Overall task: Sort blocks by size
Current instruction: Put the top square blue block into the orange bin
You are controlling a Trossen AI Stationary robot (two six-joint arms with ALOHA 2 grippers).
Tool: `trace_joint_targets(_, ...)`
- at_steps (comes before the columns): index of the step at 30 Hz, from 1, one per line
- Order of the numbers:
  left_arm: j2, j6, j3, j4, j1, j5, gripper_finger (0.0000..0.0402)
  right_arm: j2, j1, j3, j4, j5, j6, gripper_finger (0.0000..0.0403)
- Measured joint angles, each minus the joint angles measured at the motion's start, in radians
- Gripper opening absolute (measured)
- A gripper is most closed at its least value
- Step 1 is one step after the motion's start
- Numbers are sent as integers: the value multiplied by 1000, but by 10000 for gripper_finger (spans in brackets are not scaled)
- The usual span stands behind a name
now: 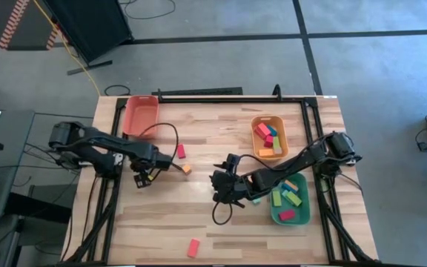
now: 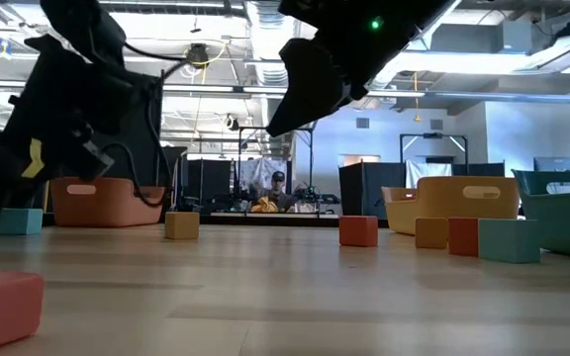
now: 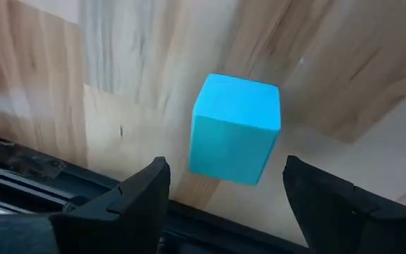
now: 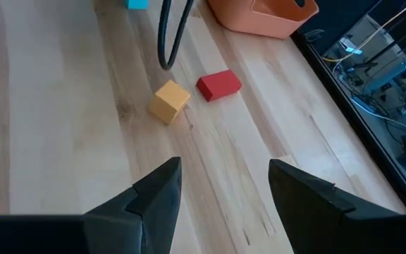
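A teal cube rests flat on the wooden table near its left edge. My left gripper hangs open just above it, pointing steeply down, one finger on either side and clear of the cube. The low view shows the same teal cube below my left gripper. An orange cube and a red block lie just to the right. A pink block lies by the near edge. My right gripper hovers open at mid-table with nothing between its fingers.
A red-orange tray stands at the far left. An orange tray and a green tray, both holding blocks, stand at the right. A black cable loops over the table near the orange cube.
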State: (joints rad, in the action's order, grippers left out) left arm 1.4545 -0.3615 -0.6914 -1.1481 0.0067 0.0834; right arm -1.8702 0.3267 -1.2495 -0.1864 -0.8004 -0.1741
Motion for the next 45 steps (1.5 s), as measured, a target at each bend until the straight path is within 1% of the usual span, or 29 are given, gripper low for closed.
trace_joint_targets(7, 70, 78, -27, 45, 9, 25, 264, 0, 3, 0, 0, 14, -1, 244)
trace_joint_targets(9, 72, 94, -29, 50, 17, 25, 256, 0, 7, 0, 0, 14, -2, 244)
trace_joint_targets(12, 72, 107, -29, 53, 33, 17, 228, 0, 14, 0, 0, 14, -2, 244)
trace_joint_targets(19, 71, 148, -30, 53, 41, -10, 127, 0, 13, 0, 0, 17, -3, 244)
trace_joint_targets(23, 68, 171, -49, 55, 41, 0, 125, 0, 13, 0, 0, 17, -3, 244)
trace_joint_targets(30, 68, 226, -173, 32, 63, 155, 125, 0, 13, 0, 0, 17, -3, 244)
trace_joint_targets(35, 68, 275, -287, 32, 141, 305, 125, 0, 13, 0, 0, 17, -3, 244)
trace_joint_targets(38, 66, 313, -349, 37, 212, 340, 125, 0, 14, 0, 0, 17, -3, 244)
trace_joint_targets(41, 37, 362, -385, 62, 294, 364, 125, 0, 14, 0, -4, 17, -9, 244)
trace_joint_targets(45, -45, 424, -395, 108, 425, 364, 125, 0, 14, 0, -25, 17, -34, 244)
